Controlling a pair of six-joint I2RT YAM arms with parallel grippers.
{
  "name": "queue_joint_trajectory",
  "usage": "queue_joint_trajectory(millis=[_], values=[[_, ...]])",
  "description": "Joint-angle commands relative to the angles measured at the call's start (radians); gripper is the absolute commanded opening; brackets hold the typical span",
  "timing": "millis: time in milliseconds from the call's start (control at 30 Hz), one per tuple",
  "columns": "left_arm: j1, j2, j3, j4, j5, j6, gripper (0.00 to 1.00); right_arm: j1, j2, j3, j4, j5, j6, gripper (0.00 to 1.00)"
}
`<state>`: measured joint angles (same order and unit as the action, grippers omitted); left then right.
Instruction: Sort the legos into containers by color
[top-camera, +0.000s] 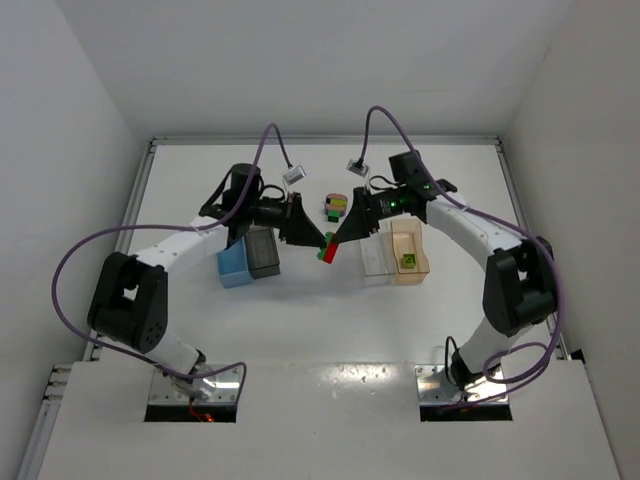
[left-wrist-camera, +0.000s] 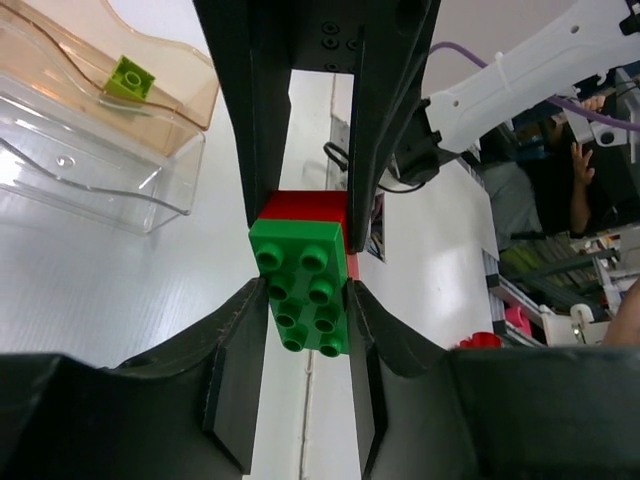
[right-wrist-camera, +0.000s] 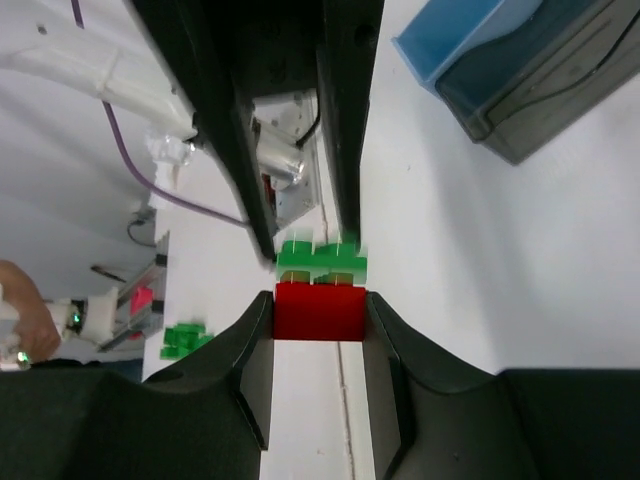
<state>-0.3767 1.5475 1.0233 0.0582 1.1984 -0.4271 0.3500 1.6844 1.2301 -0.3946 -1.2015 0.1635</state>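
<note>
**A:** What stands on the left?

**B:** A blue bin (top-camera: 233, 268) and a dark grey bin (top-camera: 264, 255), touching side by side on the white table (top-camera: 300, 320), just left of its middle.

**A:** And the left gripper (top-camera: 320, 242)?

**B:** It reaches right past those bins. Its jaws pinch a green brick (left-wrist-camera: 303, 285) by the sides.

**A:** What is in the middle?

**B:** A red brick (right-wrist-camera: 318, 312) sits flush against the green one, the pair caught between the two arms' tips. A small pile of bricks (top-camera: 336, 207) lies just beyond them, on the far side.

**A:** The right gripper (top-camera: 336, 243)?

**B:** Its jaws are clamped on the red brick. To its right stand a clear bin (top-camera: 376, 262) and an orange bin (top-camera: 412, 238), touching. A yellow-green brick (top-camera: 407, 262) lies in the orange one.
</note>
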Motion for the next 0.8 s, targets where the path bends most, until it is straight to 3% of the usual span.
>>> queue_joint_trajectory(millis=[0, 233, 400, 467, 633, 767], values=[[0.099, -0.069, -0.022, 0.058, -0.008, 0.021, 0.0, -0.031, -0.094, -0.038, -0.052, -0.024, -0.073, 0.0], [0.185, -0.104, -0.031, 0.081, -0.036, -0.006, 0.0, -0.072, -0.143, -0.089, -0.107, 0.014, -0.123, 0.0], [0.205, -0.177, -0.031, -0.029, -0.179, 0.089, 0.0, -0.106, -0.184, -0.104, -0.179, 0.308, -0.173, 0.0], [0.205, -0.242, -0.044, -0.066, -0.306, 0.137, 0.0, -0.115, -0.221, -0.148, -0.155, 0.459, -0.15, 0.0], [0.205, -0.305, -0.075, -0.13, -0.462, 0.186, 0.0, -0.103, -0.255, -0.199, -0.05, 0.724, -0.121, 0.0], [0.205, -0.329, -0.052, -0.19, -0.578, 0.224, 0.0, -0.103, -0.227, -0.213, 0.005, 0.853, -0.111, 0.0]])
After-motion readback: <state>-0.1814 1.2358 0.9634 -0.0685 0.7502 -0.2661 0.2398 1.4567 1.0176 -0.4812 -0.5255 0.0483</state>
